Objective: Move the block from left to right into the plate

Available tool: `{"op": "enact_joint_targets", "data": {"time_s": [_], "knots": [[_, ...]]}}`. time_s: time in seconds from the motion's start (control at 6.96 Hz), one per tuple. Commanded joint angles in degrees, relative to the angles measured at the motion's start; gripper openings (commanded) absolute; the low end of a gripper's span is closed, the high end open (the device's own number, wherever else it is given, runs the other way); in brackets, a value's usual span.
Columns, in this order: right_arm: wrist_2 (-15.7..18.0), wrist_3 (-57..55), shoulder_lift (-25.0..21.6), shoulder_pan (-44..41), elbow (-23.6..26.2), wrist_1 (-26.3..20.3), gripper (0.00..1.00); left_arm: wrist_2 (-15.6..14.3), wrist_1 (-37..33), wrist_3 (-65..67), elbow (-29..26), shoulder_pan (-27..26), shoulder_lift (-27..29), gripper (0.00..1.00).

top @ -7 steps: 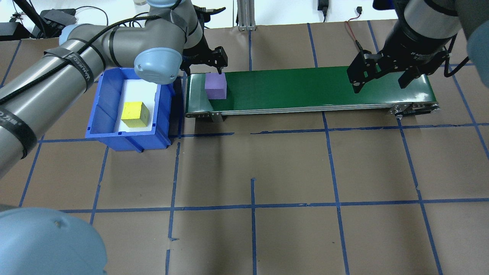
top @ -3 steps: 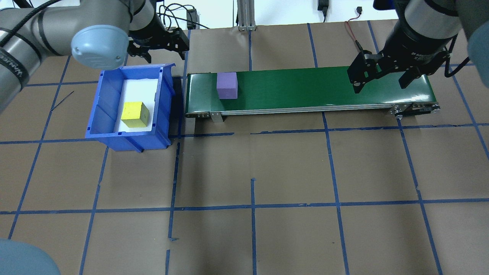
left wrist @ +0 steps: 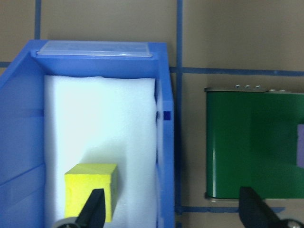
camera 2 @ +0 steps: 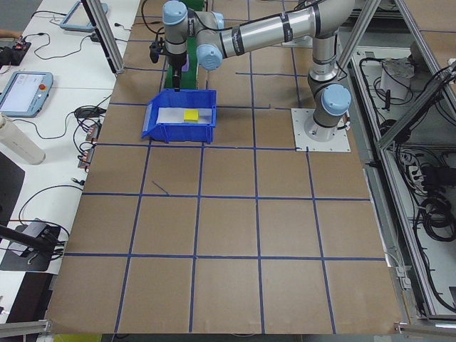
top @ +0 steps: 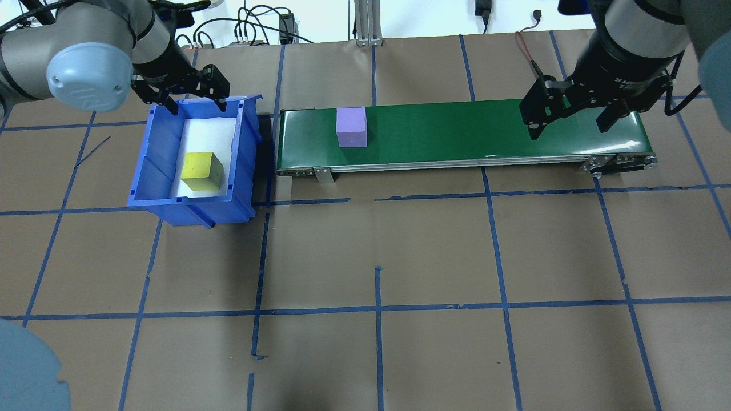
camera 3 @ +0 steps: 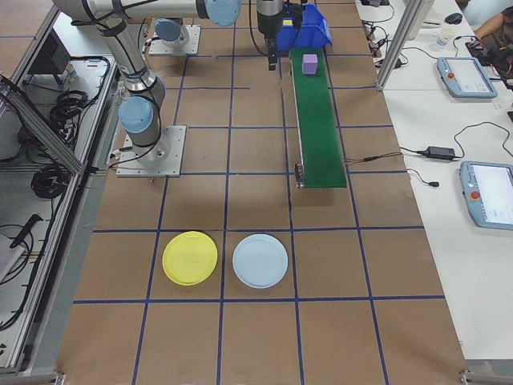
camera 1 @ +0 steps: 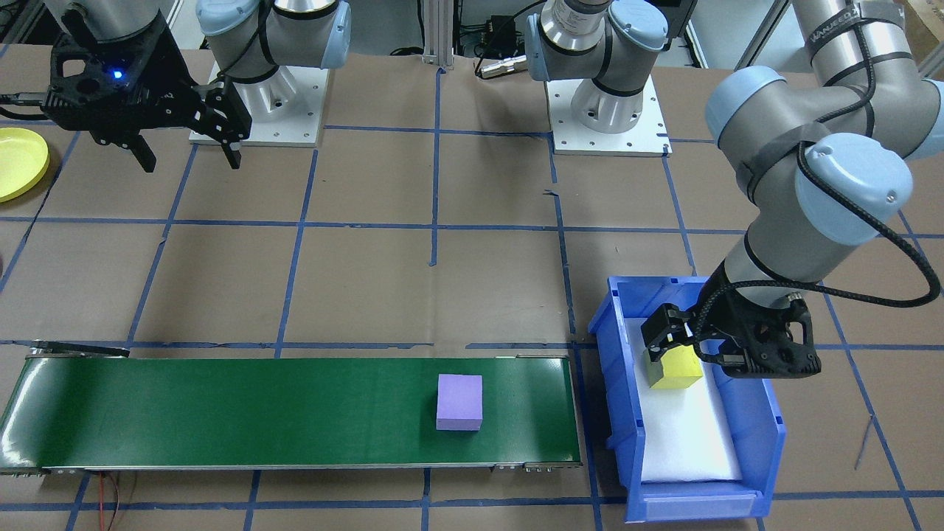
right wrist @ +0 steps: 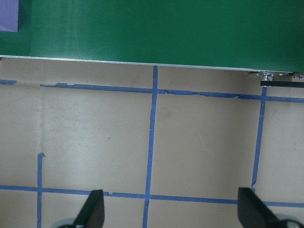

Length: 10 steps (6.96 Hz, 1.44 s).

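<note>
The purple block (top: 350,127) sits flat on the green belt (top: 457,131), toward the belt's end nearest our left gripper (top: 190,91) and well apart from our right gripper (top: 571,117), which hangs over the open table beside the belt with its jaws apart and nothing between them. We judge the block light and stiff, probably foam or painted wood, with flat matte faces that should not slip; we would take it across two opposite side faces, about mid-height, squarely so it does not twist.

Our left gripper, jaws spread and empty, hovers over the blue bin (top: 149,160), with the yellow block (top: 201,170) just below and ahead of its fingers on the white foam liner (left wrist: 102,137).

The plate (camera 3: 190,257) lies on the table well beyond the belt's end, past our right gripper, beside a pale blue plate (camera 3: 260,261).
</note>
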<state>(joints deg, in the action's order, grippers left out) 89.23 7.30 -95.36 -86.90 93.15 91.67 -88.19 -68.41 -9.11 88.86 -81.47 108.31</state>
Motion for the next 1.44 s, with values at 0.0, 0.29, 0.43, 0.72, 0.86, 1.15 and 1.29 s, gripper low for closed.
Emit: {"op": "enact_joint_targets", "data": {"time_s": [0.0, 0.29, 0.43, 0.72, 0.86, 1.15, 1.29], "knots": [[-0.11, 0.00, 0.00, -0.02, 0.01, 0.00, 1.00, -0.58, 0.91, -4.24, 4.20, 1.49, 0.58, 1.00], [-0.02, 2.87, 1.39, 0.32, 0.02, 0.52, 1.00, -3.29, 2.04, -4.16, 5.97, 2.27, 2.60, 1.00], [-0.63, 4.46, 3.93, 1.98, -0.07, 2.09, 1.00, -2.96, 2.32, -4.16, 7.28, 2.45, 3.30, 1.00], [-4.56, 3.61, 7.71, 4.10, -1.29, 3.59, 1.00, -2.78, 6.70, -4.07, 8.09, 2.46, 6.28, 0.98], [-5.20, 3.25, 10.43, 4.11, -1.48, 7.09, 1.00, -2.87, 9.06, -4.24, 8.09, 2.46, 7.17, 0.98], [-11.60, 2.20, 16.23, 4.02, -1.92, 12.97, 1.00, -2.43, 12.05, -4.24, 8.00, 2.46, 10.15, 0.95], [-11.80, 2.20, 19.57, 4.10, -2.09, 16.32, 1.00, -2.43, 11.55, -4.33, 8.17, 2.46, 10.16, 0.95]]}}
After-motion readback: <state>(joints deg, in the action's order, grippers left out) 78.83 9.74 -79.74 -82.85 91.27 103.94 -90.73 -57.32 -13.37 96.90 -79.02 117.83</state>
